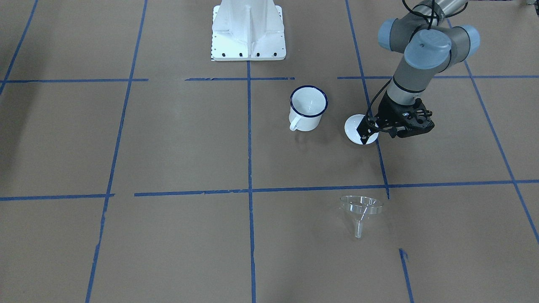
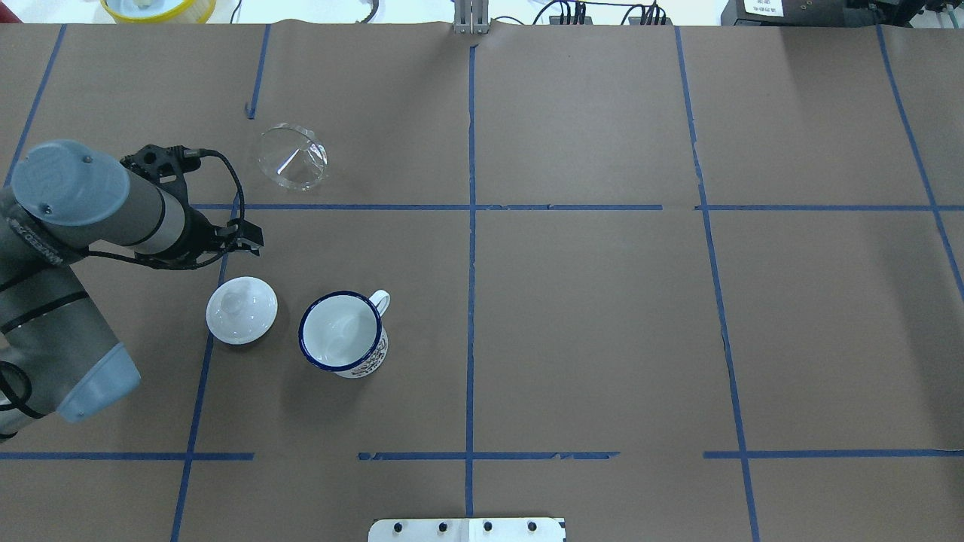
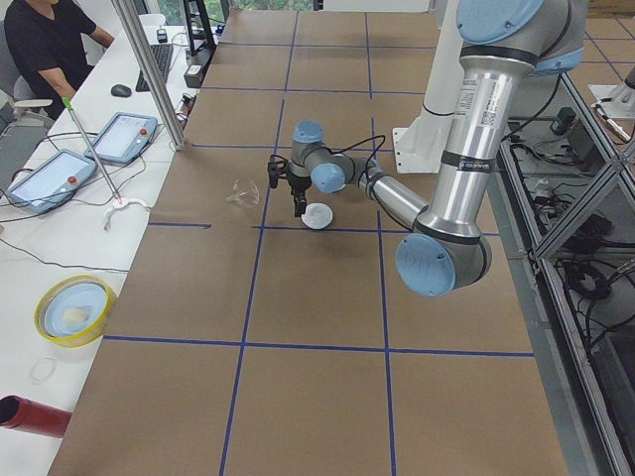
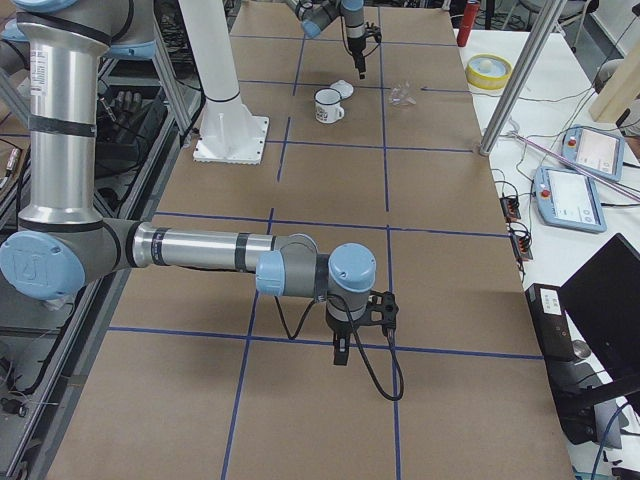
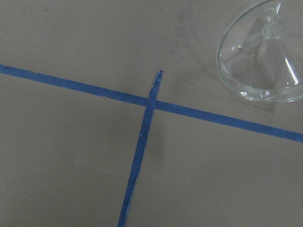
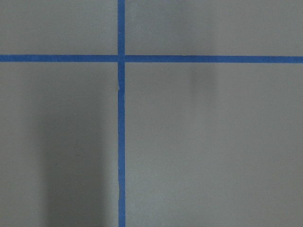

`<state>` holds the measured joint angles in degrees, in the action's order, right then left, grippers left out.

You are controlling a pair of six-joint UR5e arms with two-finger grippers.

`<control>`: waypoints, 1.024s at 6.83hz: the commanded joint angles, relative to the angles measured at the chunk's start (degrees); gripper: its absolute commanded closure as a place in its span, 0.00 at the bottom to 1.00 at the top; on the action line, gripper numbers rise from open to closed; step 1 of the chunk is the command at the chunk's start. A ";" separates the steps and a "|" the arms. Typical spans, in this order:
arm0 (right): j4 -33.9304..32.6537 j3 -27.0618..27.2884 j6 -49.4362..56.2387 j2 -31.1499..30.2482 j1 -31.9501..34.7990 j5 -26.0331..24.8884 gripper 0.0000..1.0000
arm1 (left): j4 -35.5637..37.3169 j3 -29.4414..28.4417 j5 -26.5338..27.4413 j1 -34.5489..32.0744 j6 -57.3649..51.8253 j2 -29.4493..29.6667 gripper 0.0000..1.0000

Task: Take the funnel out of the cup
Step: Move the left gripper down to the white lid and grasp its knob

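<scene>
The clear funnel [image 1: 361,208] lies on its side on the brown table, apart from the cup. It also shows in the overhead view [image 2: 292,156] and at the top right of the left wrist view [image 5: 265,61]. The white mug with the dark blue rim [image 1: 308,107] stands upright and empty [image 2: 343,333]. My left gripper [image 1: 365,132] hovers between funnel and mug, beside the white lid, looking open and empty [image 2: 252,239]. My right gripper [image 4: 340,355] hangs over bare table far from both. I cannot tell whether it is open or shut.
A round white knobbed lid [image 2: 241,309] lies on the table just right of the mug, partly under my left gripper in the front view [image 1: 356,128]. Blue tape lines cross the table. The white robot base [image 1: 248,31] stands behind the mug.
</scene>
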<state>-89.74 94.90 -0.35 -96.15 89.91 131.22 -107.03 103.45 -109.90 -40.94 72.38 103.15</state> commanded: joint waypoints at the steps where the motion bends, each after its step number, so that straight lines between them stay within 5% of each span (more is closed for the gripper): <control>1: 0.00 0.03 0.00 0.00 0.00 0.00 0.00 | 0.24 0.35 0.12 3.57 0.30 -0.22 0.00; 5: 0.00 0.03 0.00 0.00 0.00 0.00 0.00 | 0.59 0.96 0.13 3.76 0.04 -2.14 0.35; 7: 0.00 0.03 0.00 0.00 0.00 0.00 0.00 | 1.38 2.63 0.04 3.67 -0.13 -3.38 0.37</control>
<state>-89.74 94.92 -0.35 -96.15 89.91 131.22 -106.19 105.13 -109.80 -37.22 72.36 100.66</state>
